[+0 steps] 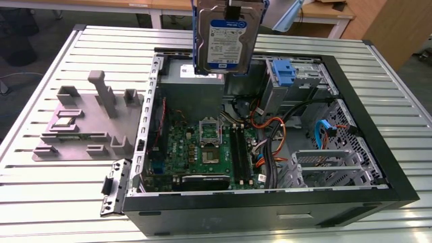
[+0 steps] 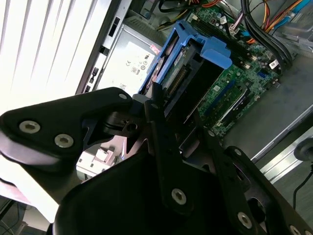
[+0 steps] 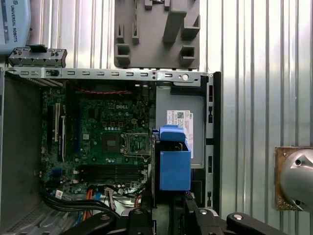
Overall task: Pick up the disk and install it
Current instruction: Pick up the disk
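The disk (image 1: 226, 38), a silver hard drive with a white-and-blue label in a blue plastic bracket, hangs upright in the air above the rear of the open computer case (image 1: 378, 167). My gripper (image 1: 233, 6) is shut on its upper end. In the second wrist view the disk (image 2: 188, 68) stands edge-on between the black fingers (image 2: 157, 105), over the power supply and the motherboard. In the first wrist view the disk's blue bracket (image 3: 174, 166) points away from the gripper (image 3: 168, 211), over the case near the power supply.
Inside the case lie a green motherboard (image 1: 202, 152), a grey power-supply box with a white sticker (image 1: 185, 76), cables (image 1: 273, 134), metal drive cages (image 1: 324, 167) and another blue bracket (image 1: 285, 73). A grey fixture block (image 1: 88, 121) stands on the slatted table (image 1: 54, 202) at the exterior view's left.
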Robot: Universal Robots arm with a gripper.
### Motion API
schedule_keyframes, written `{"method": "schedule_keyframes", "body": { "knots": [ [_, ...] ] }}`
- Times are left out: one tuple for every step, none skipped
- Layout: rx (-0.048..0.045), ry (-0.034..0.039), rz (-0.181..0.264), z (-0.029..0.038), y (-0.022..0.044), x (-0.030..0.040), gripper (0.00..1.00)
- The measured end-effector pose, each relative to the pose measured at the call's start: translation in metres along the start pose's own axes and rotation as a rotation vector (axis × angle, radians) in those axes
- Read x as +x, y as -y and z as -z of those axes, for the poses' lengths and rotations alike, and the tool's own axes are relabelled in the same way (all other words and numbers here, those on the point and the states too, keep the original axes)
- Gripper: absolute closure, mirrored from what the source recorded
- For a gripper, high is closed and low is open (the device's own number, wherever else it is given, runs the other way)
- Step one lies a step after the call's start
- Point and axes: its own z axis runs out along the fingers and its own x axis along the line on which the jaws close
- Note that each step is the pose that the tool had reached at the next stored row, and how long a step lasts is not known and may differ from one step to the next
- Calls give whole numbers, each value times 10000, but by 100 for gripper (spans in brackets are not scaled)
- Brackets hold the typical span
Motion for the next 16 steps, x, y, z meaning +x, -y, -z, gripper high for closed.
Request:
{"method": "schedule_keyframes", "body": {
  "knots": [
    [0,-1,0,1,0,11,65],
    [0,-1,0,2,0,23,65],
    [0,0,0,2,0,35,65],
    [0,0,0,3,0,46,65],
    [0,0,0,4,0,57,65],
    [0,0,0,4,0,69,65],
    [0,0,-1,5,0,80,65],
    [0,0,0,6,0,91,65],
    [1,1,0,6,0,101,65],
    [1,1,0,6,0,110,65],
    [0,0,0,7,0,118,65],
    [0,0,0,8,0,124,65],
    [0,0,0,8,0,128,65],
    [1,1,-1,8,0,128,65],
    [0,0,0,8,0,130,65],
    [0,0,0,8,0,131,65]
  ]
}}
